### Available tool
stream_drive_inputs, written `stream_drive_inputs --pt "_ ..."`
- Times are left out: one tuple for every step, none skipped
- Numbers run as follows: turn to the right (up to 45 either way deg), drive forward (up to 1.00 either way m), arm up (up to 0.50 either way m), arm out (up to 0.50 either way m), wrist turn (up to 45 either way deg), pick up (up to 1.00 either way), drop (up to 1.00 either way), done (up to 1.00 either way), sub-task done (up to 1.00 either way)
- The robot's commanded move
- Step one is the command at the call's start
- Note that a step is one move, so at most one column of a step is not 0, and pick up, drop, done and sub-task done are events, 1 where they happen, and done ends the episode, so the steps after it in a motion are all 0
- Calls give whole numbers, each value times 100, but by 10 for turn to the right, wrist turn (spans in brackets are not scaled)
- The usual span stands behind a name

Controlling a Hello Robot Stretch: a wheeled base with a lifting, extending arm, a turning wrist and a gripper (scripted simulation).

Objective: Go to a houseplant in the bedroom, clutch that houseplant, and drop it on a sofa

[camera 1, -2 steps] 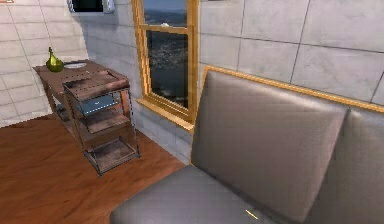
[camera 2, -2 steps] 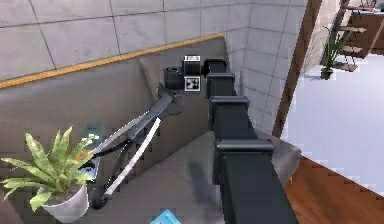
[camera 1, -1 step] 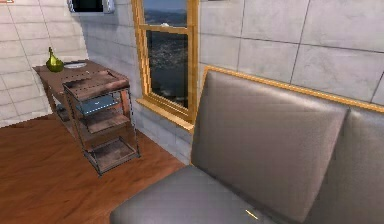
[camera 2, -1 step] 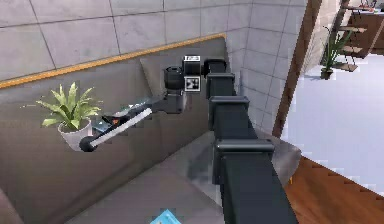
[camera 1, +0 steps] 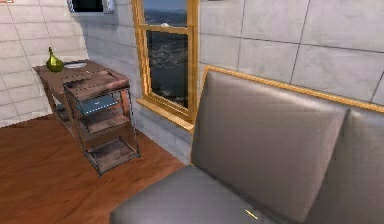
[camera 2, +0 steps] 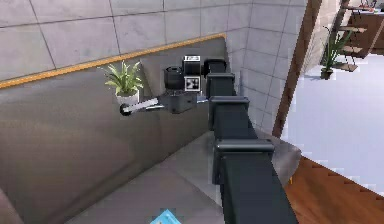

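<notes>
One hand (camera 2: 130,106), two houseplants (camera 2: 125,78) (camera 2: 327,48), one sofa (camera 2: 70,135)

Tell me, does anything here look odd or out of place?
Yes: a houseplant hangs in mid-air before the sofa back, held at the far end of the gripper, standing on nothing. Nothing looks spilled or broken.

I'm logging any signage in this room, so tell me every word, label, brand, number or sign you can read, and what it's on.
No words, numbers or brand names can be read.
The white squares at the far end of the arm: black marks, patterns rather than letters.
The yellow mark on the sofa: too small to read.
</notes>
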Motion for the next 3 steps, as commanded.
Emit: stream_drive_inputs --pt "0 0 0 0 120 0 0 0 0" --pt "0 0 -40 0 0 0 0 0 0" --pt "0 0 -32 0 0 0 0 0 0"
